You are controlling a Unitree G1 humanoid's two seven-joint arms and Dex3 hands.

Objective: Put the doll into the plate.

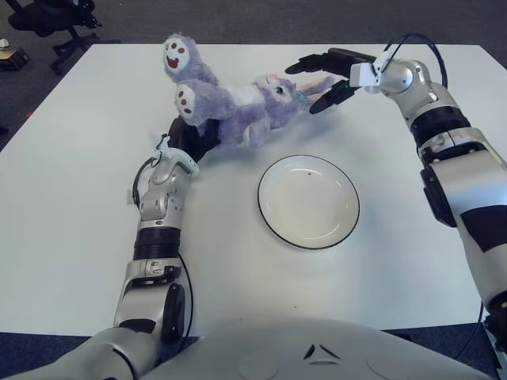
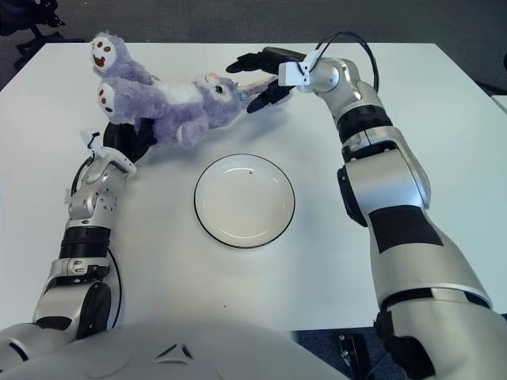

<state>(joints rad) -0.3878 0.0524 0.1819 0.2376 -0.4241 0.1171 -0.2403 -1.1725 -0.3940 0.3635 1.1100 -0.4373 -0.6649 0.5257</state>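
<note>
Left hand (image 1: 188, 136) grips the doll (image 1: 234, 107) near the table's (image 1: 71, 182) far edge, right hand (image 1: 323, 73) spread around its ears, so it could flop short of the plate (image 1: 308, 201).

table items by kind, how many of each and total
doll: 1
plate: 1
total: 2
</note>
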